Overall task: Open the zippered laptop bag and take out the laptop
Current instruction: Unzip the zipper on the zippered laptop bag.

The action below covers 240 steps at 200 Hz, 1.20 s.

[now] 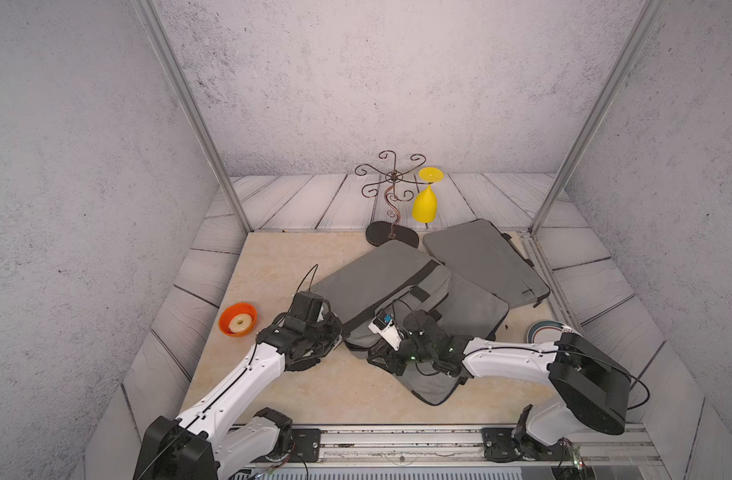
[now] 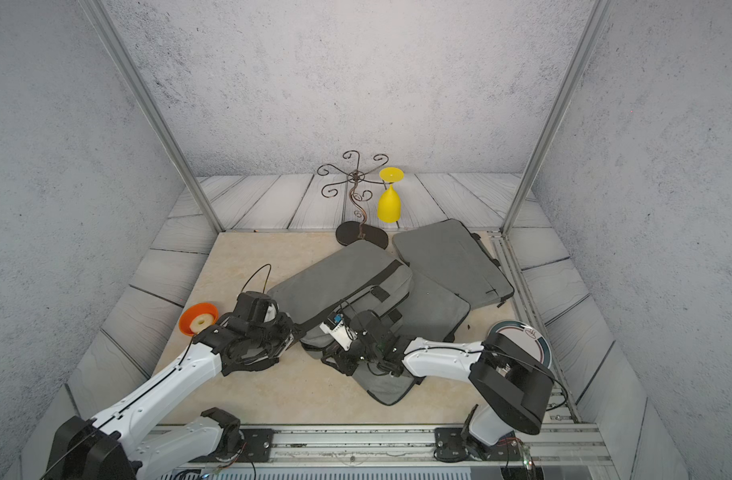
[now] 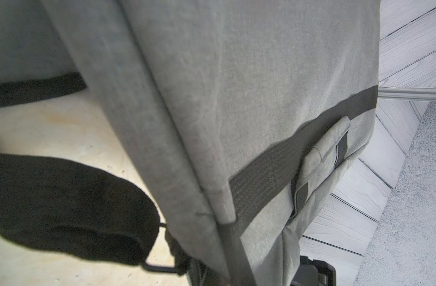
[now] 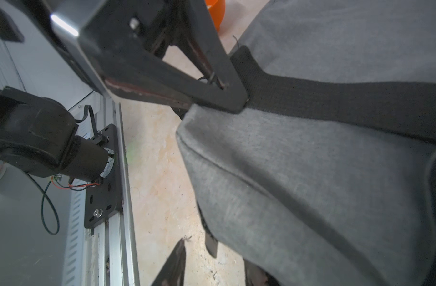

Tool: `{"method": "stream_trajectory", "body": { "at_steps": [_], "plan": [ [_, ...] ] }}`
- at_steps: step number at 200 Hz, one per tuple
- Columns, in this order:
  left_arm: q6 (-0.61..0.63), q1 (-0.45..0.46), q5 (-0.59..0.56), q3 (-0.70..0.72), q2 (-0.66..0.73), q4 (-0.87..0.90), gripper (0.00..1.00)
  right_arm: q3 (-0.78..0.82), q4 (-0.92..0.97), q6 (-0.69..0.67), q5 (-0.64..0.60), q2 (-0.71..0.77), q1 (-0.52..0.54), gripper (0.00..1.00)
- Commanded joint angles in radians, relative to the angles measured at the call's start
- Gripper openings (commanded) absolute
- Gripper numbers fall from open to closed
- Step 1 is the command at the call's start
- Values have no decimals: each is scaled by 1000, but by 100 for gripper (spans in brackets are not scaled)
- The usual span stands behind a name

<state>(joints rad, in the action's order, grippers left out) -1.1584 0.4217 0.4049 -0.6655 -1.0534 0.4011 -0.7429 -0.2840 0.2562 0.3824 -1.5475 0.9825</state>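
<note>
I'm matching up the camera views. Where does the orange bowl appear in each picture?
Top view: orange bowl at the beige tabletop's left edge.
Top view: same spot.
Left wrist: not in it.
Right wrist: orange sliver beyond the grey bag.
Shared landmark: the beige tabletop, in all four.

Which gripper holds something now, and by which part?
Left gripper is shut at a corner of the laptop bag; what it pinches is hidden. Right gripper is open just short of the small dark zipper pull hanging below the bag's edge, holding nothing.
</note>
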Motion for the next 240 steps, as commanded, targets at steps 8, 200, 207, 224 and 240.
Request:
{"method": "stream_trajectory", "body": {
  "at_steps": [8,200,207,224,240],
  "plan": [
    [34,1,40,-40,12,-32,0,-7,-89,41,-24,-41,-2,35],
    [159,-23,-41,-97,5,71,0,20,138,22,-164,124,0,2],
    [166,-29,-44,-98,8,80,0,17,171,19,-191,138,-1,1],
    [182,-41,-48,-101,12,101,0,-10,299,-12,-256,164,-2,1],
    [191,-55,-48,-103,17,117,0,-21,377,-27,-298,188,-10,1]
  ]
}}
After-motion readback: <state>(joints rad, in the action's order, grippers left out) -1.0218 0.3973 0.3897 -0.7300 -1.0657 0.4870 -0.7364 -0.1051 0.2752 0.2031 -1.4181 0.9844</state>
